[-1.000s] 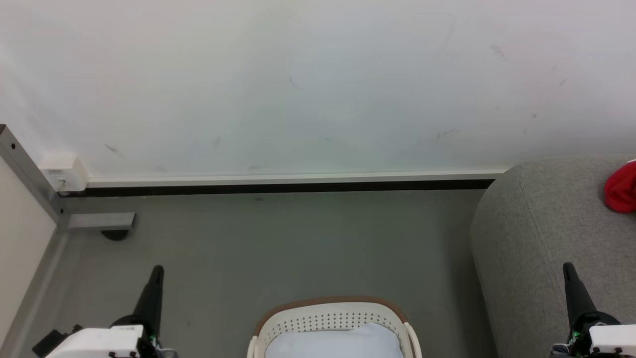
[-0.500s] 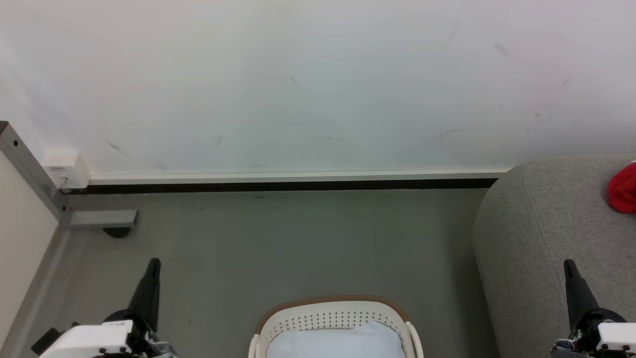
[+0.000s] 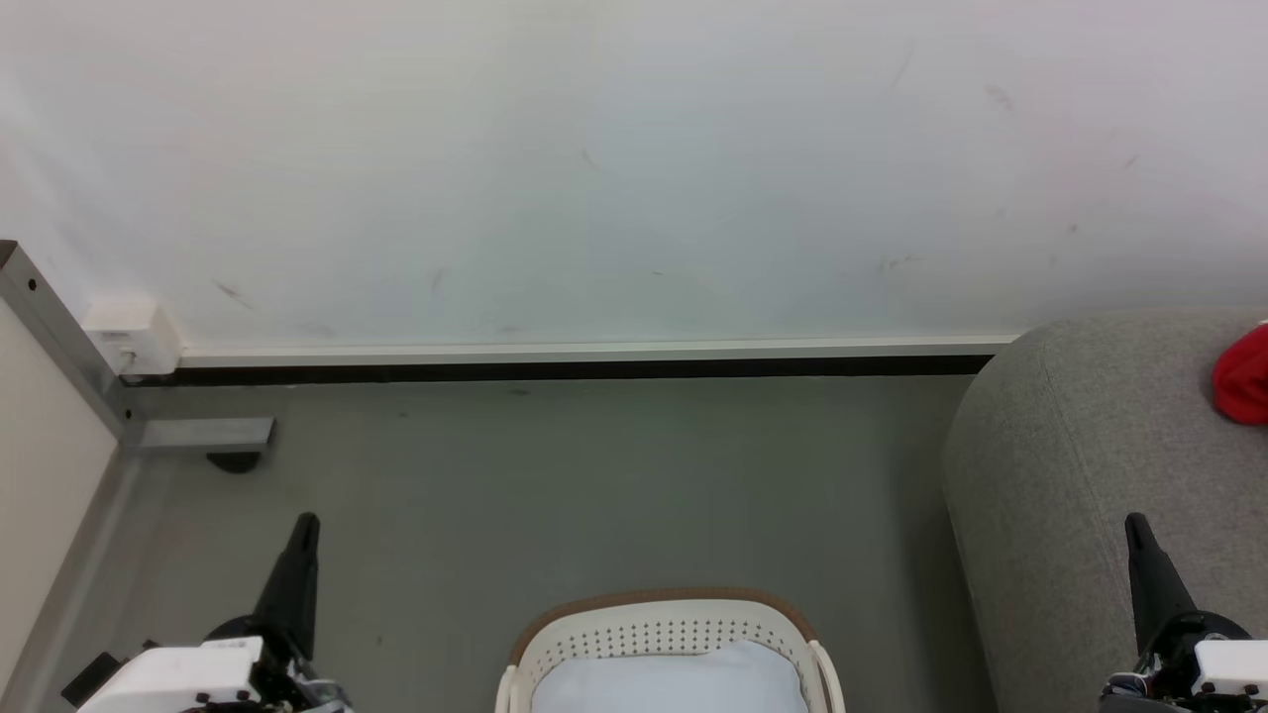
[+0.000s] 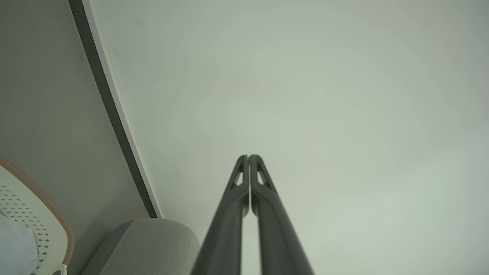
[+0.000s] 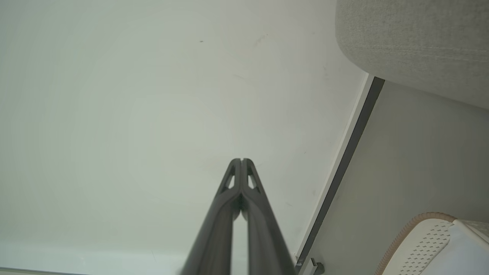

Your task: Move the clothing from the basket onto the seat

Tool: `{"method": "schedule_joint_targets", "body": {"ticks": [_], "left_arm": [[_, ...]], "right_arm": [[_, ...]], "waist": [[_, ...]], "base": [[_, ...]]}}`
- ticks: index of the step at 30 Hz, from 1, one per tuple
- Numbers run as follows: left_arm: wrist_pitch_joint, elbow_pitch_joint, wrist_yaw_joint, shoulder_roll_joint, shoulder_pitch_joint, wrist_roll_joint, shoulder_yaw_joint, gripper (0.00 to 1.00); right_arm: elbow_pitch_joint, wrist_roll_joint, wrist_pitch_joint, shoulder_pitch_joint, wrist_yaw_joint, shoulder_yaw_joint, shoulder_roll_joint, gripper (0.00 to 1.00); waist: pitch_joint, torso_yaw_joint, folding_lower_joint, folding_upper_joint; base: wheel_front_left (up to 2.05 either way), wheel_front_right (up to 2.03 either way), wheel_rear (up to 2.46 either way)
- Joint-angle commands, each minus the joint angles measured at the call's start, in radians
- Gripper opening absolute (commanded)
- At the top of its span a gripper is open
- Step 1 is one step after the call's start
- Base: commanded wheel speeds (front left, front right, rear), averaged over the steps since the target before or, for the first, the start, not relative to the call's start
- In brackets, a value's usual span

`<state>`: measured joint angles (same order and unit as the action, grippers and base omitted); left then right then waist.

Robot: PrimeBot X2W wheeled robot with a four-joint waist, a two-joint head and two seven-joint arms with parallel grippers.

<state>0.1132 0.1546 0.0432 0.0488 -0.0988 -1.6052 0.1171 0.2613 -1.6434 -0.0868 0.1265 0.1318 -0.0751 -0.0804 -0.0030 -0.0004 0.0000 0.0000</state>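
A white, lightly scuffed wall [image 3: 634, 168] takes up the upper half of the head view, and below it a grey floor [image 3: 594, 495] runs toward the camera. A dark skirting strip [image 3: 575, 371] with a pale edge above it marks where the two meet. At the right stands the seat [image 3: 1070, 446], a broad grey woven block with a rounded corner, its near side dropping to the floor. Its corner also shows in the left wrist view [image 4: 149, 244] and the right wrist view [image 5: 412, 42]. The basket [image 3: 662, 606] sits on the floor at the bottom centre, well apart from the seat, white and perforated with a brown rim along its far edge. Inside it lies a pale bluish-white mass [image 3: 664, 683]; I cannot tell whether it is cloth or a cushion. The red clothing [image 3: 1243, 381] lies on top of the seat at the far right edge, cut off by the frame, so only a rounded red fold is seen. At the far left a grey metal post [image 3: 59, 347] rises beside the wall with a small white box [image 3: 129, 332] fixed next to it. The left hand [image 3: 309, 520] hangs over the floor at lower left, and its wrist view shows its two dark fingers pressed together with nothing between them [image 4: 248, 156]. The right hand [image 3: 1134, 520] hangs in front of the seat at lower right, its fingers likewise closed flat on each other and holding nothing [image 5: 241, 160].
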Motion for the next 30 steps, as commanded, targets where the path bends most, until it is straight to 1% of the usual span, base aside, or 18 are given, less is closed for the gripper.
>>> {"method": "schedule_joint_targets", "body": {"ticks": [1, 30], "left_arm": [[0.003, -0.001, 0.003, 0.002, -0.009, -0.013, 0.002, 0.00], [0.003, -0.001, 0.003, 0.002, -0.009, -0.013, 0.002, 0.00]], "right_arm": [[-0.001, -0.010, 0.005, 0.008, -0.002, 0.001, -0.006, 0.00], [-0.003, -0.029, 0.024, 0.005, -0.002, 0.024, -0.025, 0.00]], "waist": [[0.000, 0.000, 0.0000, 0.0000], [0.000, 0.000, 0.0000, 0.0000]], "base": [[0.00, 0.00, 0.00], [0.00, 0.00, 0.00]]}}
